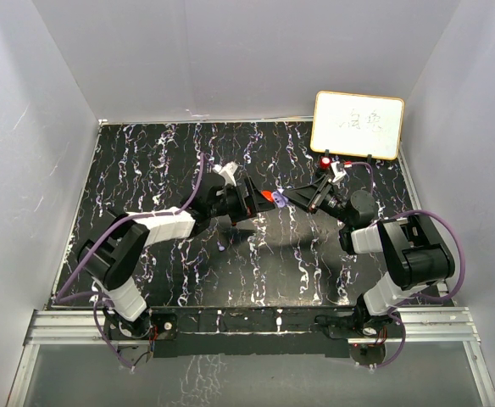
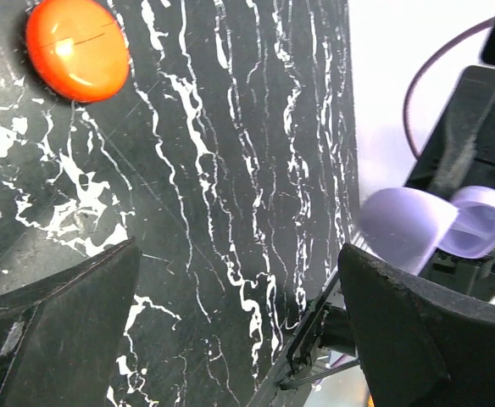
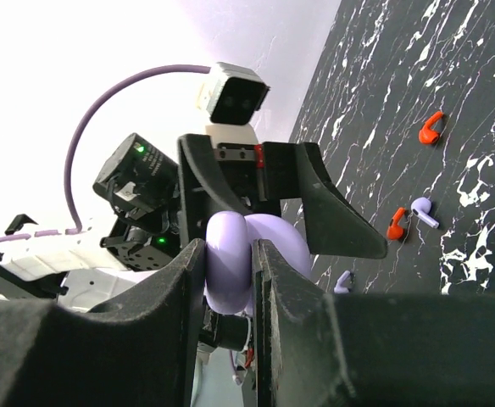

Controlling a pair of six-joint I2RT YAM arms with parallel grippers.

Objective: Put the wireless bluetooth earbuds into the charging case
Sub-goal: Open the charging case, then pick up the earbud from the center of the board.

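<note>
Nearest in the top view, a ribbed aluminium rail [image 1: 247,324] crosses the bottom of the frame and carries both arm bases. Above it lies the table [image 1: 146,170], flat black with white marbled veins and closed in by matte grey walls. The left gripper [image 1: 252,202] and right gripper [image 1: 290,200] meet near the centre, almost tip to tip. A glossy round red case [image 1: 267,197] sits between them, and a purple case [image 1: 279,202] is just beside it at the right gripper's tips. A pale purple earbud [image 1: 221,248] lies alone below and left of centre, with bare table around it. A wood-edged whiteboard [image 1: 358,125] stands at the upper right.

In the left wrist view, two blunt black fingers [image 2: 61,322] fill the lower corners. They are spread as wide as they go, with nothing between them but table. The red case is closed at the upper left, smooth with a thin seam. At the right, past the table's edge line, the purple case hangs open like a shell.

In the right wrist view, the right gripper's rough black fingers [image 3: 171,297] are pinched tight on one smooth lobe of the purple case. The other lobe juts toward the left gripper facing it. On the table at the right, well apart from the case, lie a red earbud [image 3: 432,127] and a second red earbud [image 3: 397,225]. A stemmed pale purple one [image 3: 425,212] is just beside the second, and another [image 3: 343,281] lies lower.
</note>
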